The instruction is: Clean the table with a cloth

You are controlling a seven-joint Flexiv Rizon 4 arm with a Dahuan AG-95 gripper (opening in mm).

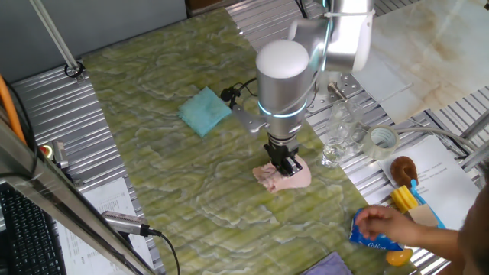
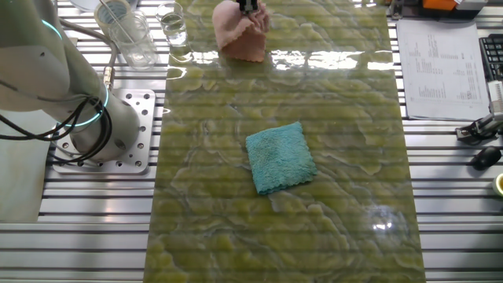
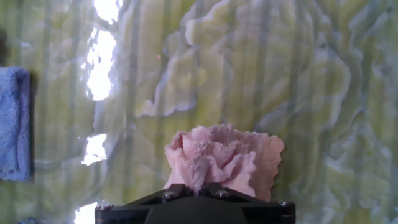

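Note:
The table (image 1: 153,153) has a green-yellow marbled top, also seen in the other fixed view (image 2: 338,94) and the hand view (image 3: 280,74). A pink cloth (image 1: 296,180) lies bunched on it near the right edge. My gripper (image 1: 284,164) points straight down and is shut on the cloth's top, pinching a fold. In the other fixed view the cloth (image 2: 236,39) sits at the far edge under the gripper (image 2: 250,9). The hand view shows the cloth (image 3: 224,155) gathered between the fingertips, at the gripper (image 3: 198,186).
A flat teal cloth (image 1: 205,111) (image 2: 280,157) (image 3: 12,124) lies mid-table. Glass cups (image 1: 336,141) and a tape roll (image 1: 382,139) stand right of the gripper. A person's hand (image 1: 382,221) holds a blue packet (image 1: 374,243). A purple cloth (image 1: 328,266) lies at the front edge.

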